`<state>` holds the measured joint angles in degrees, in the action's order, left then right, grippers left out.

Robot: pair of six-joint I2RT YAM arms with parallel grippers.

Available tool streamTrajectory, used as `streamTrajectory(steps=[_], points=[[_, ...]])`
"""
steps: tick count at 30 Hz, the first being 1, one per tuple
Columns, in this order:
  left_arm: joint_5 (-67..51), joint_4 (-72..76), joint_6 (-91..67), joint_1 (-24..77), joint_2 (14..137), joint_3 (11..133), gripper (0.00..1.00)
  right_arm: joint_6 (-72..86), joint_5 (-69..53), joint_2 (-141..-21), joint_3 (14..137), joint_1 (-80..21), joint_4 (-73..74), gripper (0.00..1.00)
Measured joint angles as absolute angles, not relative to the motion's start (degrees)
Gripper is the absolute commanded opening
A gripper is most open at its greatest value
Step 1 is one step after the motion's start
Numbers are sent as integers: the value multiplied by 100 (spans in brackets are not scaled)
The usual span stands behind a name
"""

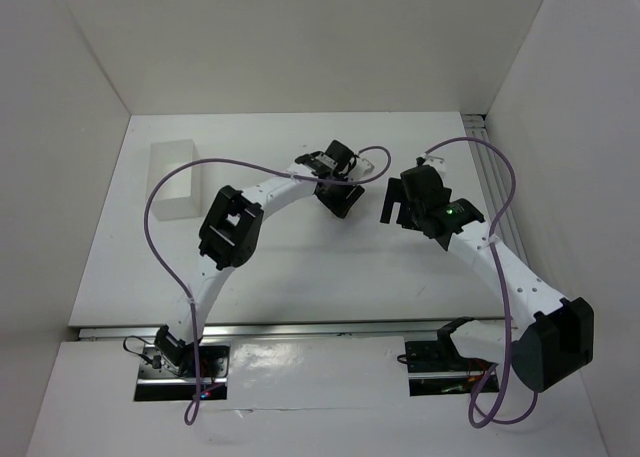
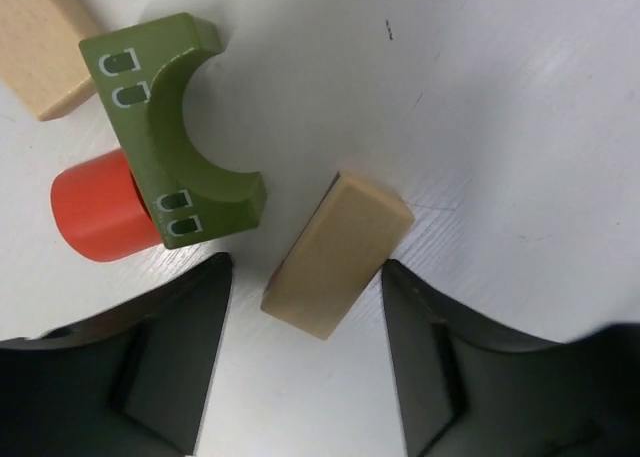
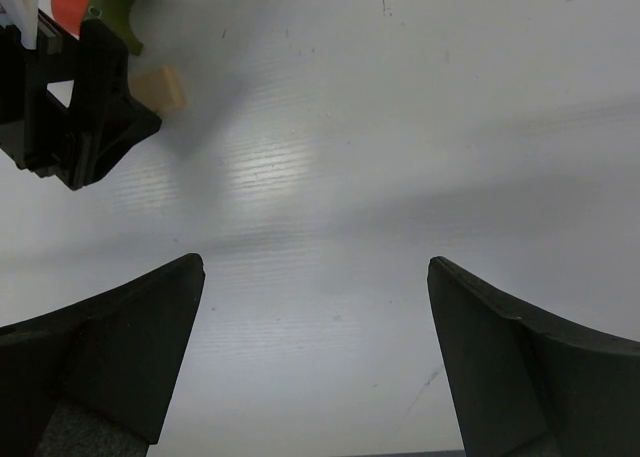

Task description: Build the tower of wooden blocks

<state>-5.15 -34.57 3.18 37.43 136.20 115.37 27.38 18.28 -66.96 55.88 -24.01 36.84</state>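
Block of tan wood point(image 2: 338, 254) lies between spread left fingers point(image 2: 170, 377) — green arch point(image 2: 170, 127) and red cylinder point(image 2: 98, 209) beside; right fingers point(image 3: 110, 347) spread.

readable text: none | green arch block point(image 2: 148, 142): four white window-shaped outlines, no letters or numbers

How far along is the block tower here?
Nothing is stacked yet: the green arch, red cylinder and one tan block lie scattered on the table. In hand: the left claw straddles a second tan block, jaws apart, not gripping. The right claw hangs open. All the stacking is left.
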Motion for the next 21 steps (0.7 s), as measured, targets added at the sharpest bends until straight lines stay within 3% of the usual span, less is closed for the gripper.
streamTrajectory(steps=[3,10,14,18,19,21], points=[[-582,-3277,290,3754,13559,11378,49,2738,1850,-6696,5590,-2401,3697,100],[-565,-3168,257,3892,13373,11050,56,2742,1852,-6696,5588,-2401,3697,100],[-486,-3173,235,3946,13349,11015,51,2759,1850,-6696,5588,-2397,3699,100],[-482,-3179,154,3951,13218,10840,6,2759,1772,-6696,5592,-2397,3699,100],[-486,-3192,156,3951,13172,10783,0,2759,1728,-6696,5594,-2390,3695,100],[-493,-3203,123,3953,13052,10610,0,2759,1608,-6696,5596,-2368,3693,100]])
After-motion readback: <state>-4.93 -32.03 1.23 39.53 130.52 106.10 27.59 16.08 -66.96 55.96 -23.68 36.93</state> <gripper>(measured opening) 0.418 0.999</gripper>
